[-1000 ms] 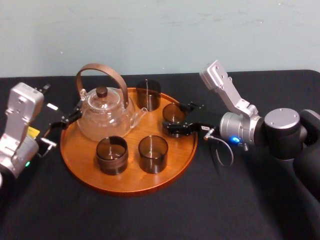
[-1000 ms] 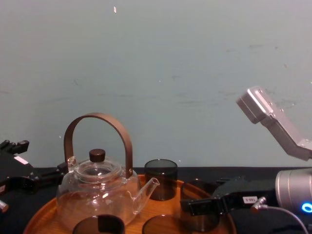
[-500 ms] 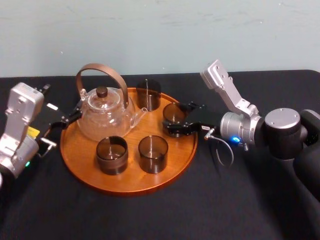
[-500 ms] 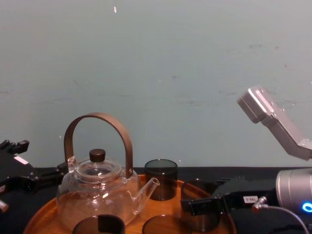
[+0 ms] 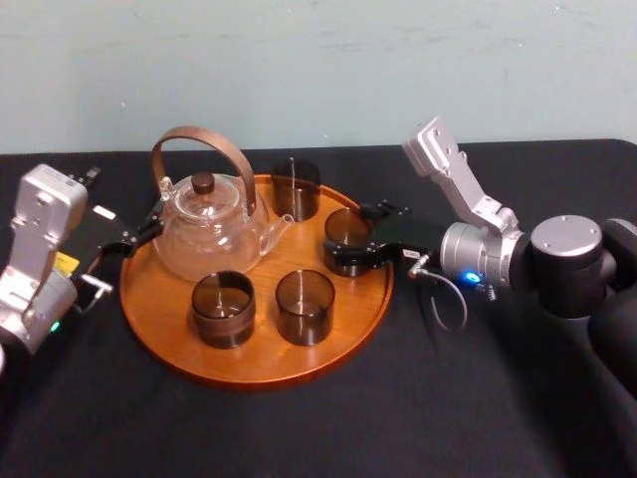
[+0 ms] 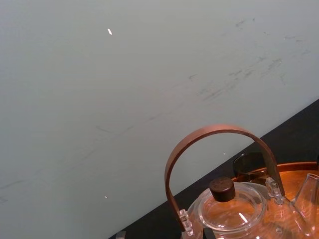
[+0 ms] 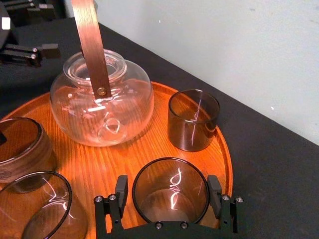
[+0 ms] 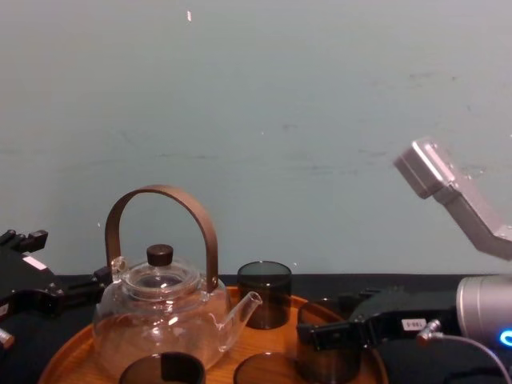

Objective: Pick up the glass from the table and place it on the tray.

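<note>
L gripper (image 5: 134,237) sits low over the table (image 5: 398,418) at the tray's (image 5: 249,366) left rim, beside the teapot (image 5: 204,227); jaws fully open. Glass (image 5: 346,237) stands upright on tray's right side, w/ three other glasses (image 5: 304,307) nearby. R gripper (image 5: 362,235) straddles it, jaws fully open, not clamping.

Front of tray (image 8: 70,360) beyond frame edge

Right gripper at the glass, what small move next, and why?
Probably draw the right gripper straight back, off the tray: the glass already stands on the tray and the fingers flank it with slight gaps. The left gripper is parked beside the teapot.
</note>
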